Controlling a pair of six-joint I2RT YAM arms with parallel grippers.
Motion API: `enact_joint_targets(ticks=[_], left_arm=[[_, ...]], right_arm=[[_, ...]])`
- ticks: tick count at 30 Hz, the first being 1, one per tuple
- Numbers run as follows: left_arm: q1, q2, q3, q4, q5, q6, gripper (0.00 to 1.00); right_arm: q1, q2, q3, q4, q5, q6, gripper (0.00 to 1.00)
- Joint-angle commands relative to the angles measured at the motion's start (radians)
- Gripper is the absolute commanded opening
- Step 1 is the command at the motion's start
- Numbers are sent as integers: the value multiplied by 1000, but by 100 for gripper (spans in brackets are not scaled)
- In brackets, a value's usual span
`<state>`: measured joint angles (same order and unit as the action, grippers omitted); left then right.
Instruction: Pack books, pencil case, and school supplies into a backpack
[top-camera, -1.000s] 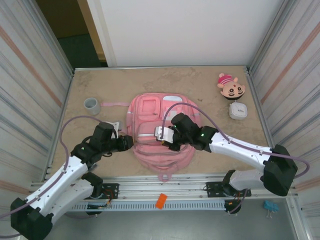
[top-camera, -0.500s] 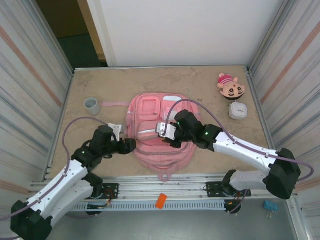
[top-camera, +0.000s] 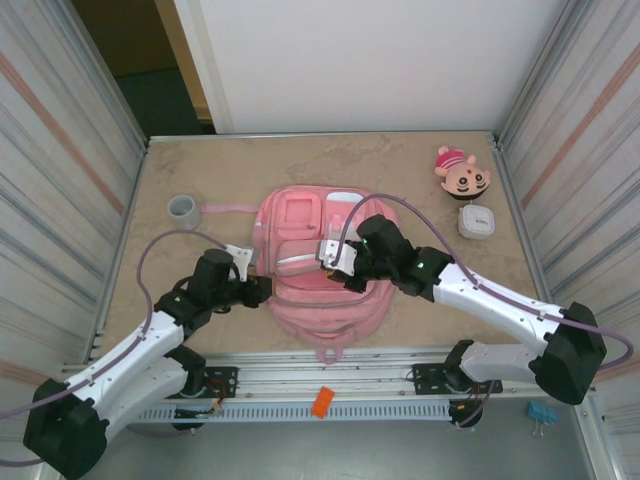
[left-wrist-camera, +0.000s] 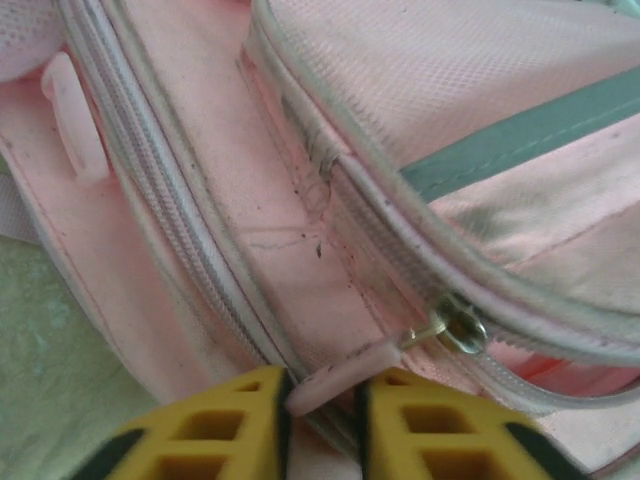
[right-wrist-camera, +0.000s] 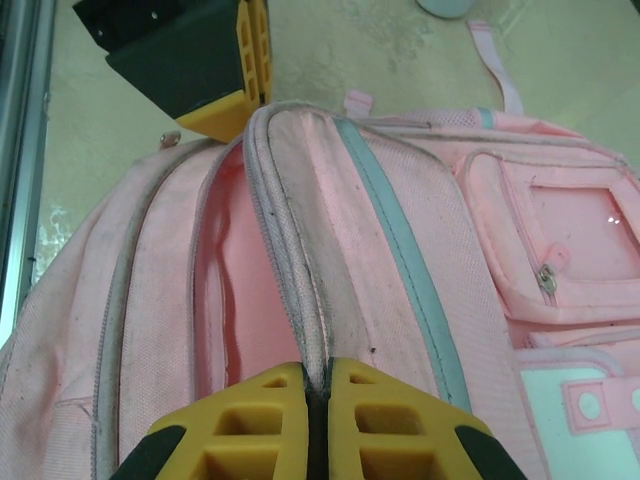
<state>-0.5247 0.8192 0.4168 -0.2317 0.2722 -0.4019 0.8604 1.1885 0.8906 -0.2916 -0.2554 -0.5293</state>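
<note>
With the backpack (top-camera: 325, 305) at frame centre, hold its zip rim (right-wrist-camera: 298, 300) taut in your clamped right gripper (right-wrist-camera: 317, 385) while your left gripper (left-wrist-camera: 322, 400), closing on the zip pull (left-wrist-camera: 345, 368), draws it straight

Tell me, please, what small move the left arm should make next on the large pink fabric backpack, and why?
Probably draw the pink zipper pull along its track: the left gripper is closing on it, while the right gripper holds the pale zip edge of the large pink fabric backpack, whose compartment gapes only partway.
</note>
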Motion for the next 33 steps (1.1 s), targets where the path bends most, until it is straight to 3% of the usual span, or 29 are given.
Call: enact_joint_targets(ticks=[1, 10, 18, 20, 22, 26, 33], left_arm=[[-1, -2, -14, 59, -64, 12, 8], [0, 72, -26, 177, -178, 55, 6], [1, 159, 28, 253, -158, 55, 8], [1, 152, 49, 240, -140, 62, 17], [0, 127, 77, 218, -105, 96, 34], [-46, 47, 110, 194, -50, 272, 60], [-197, 33, 185, 159, -18, 637, 81]], right_arm=[[-7, -59, 50, 23, -62, 2, 0], [-87, -144, 35, 23, -229, 26, 0], [-155, -155, 9, 38, -299, 59, 0], [-158, -153, 4, 44, -300, 64, 0], [-161, -150, -1, 46, -304, 66, 0], [-163, -143, -4, 55, -320, 74, 0], [-167, -126, 4, 75, -352, 103, 0]])
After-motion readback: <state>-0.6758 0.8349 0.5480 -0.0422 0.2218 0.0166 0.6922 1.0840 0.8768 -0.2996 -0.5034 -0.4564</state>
